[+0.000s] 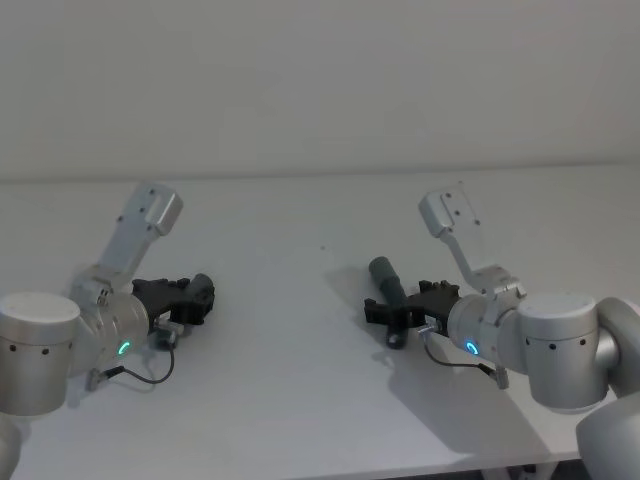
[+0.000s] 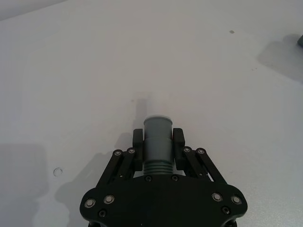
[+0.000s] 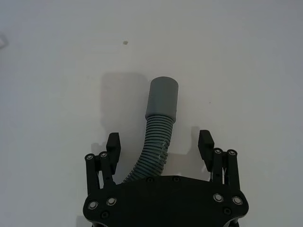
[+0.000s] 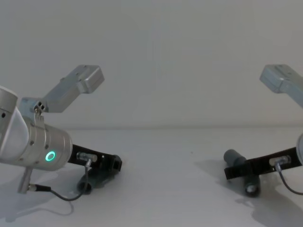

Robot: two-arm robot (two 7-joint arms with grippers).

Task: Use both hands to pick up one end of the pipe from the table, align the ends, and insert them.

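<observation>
Head view, nearest first: the silver cylindrical left arm (image 1: 45, 345) and the silver cylindrical right arm (image 1: 550, 345) come in from the lower corners and reach forward over the plain white matte table (image 1: 300, 400). The black jawed left gripper (image 1: 192, 297) sits low at the table's left side. The black jawed right gripper (image 1: 397, 315) sits low at the right, well apart from it.

In the left wrist view the left gripper (image 2: 158, 138) is clamped on a short dark grey ribbed hose piece (image 2: 156, 149). Its fingers (image 2: 138, 138) press on both sides just behind the smooth dark grey cuff end (image 2: 157, 119), which points forward past them. In the chest view this piece's other end runs down below the gripper, close to the table; whether it touches I cannot tell.

In the right wrist view the right gripper (image 3: 159, 142) has its jaws wide apart. A second curved dark grey ribbed hose piece (image 3: 154, 146) lies on the table between the fingers (image 3: 113, 144), touching neither. Its smooth grey socket cuff (image 3: 162, 97) lies beyond the fingertips.

Behind the table's far edge stands a pale wall (image 1: 320, 80).
</observation>
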